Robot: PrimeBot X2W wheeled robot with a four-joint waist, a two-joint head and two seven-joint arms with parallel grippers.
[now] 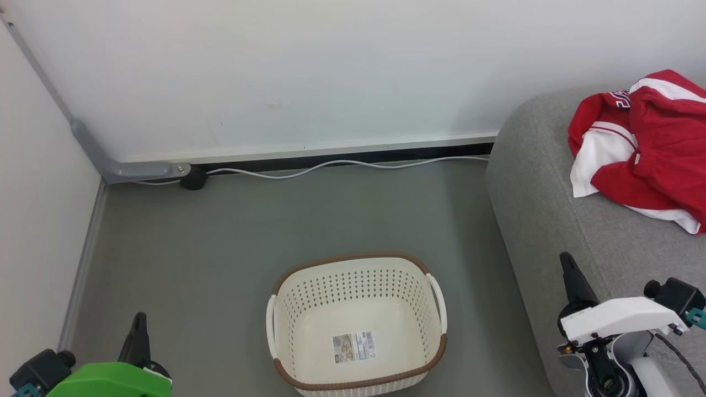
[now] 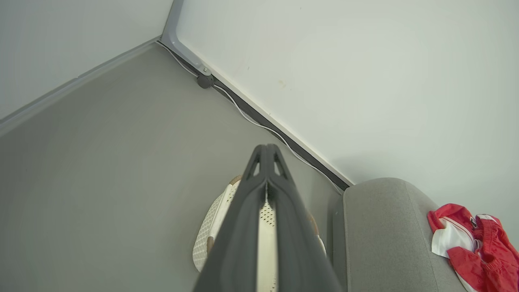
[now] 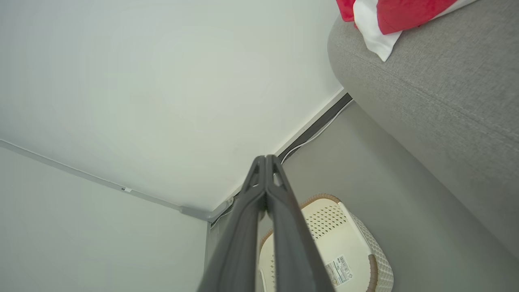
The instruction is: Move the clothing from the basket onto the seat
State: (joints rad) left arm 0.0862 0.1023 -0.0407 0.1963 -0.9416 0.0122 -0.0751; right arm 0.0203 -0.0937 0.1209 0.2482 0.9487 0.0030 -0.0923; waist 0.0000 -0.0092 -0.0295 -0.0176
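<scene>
The clothing [image 1: 645, 143] lies bunched on the seat [image 1: 551, 220], beyond and to the right of the basket [image 1: 353, 257] and well apart from it. The basket stands on the floor with nothing inside, and its label sticker [image 1: 353, 347] shows bare on the bottom. Judgement: the transfer looks complete, which would explain why I carry nothing.

My left gripper [image 1: 140, 325] is left of the basket, near its front corner. Its two fingers are pressed flat together and grip nothing. My right gripper [image 1: 568, 267] is right of the basket, on the seat's side, with its fingers likewise pressed together and empty. Both point toward the wall behind the basket. I judge this a rest posture that flanks the basket and keeps clear of its rim.

Relative to my fingers:
- The clothing lies beyond and to the right of my right fingertips, well apart, with no contact.
- From my left fingertips it is much farther, with the basket between.
</scene>
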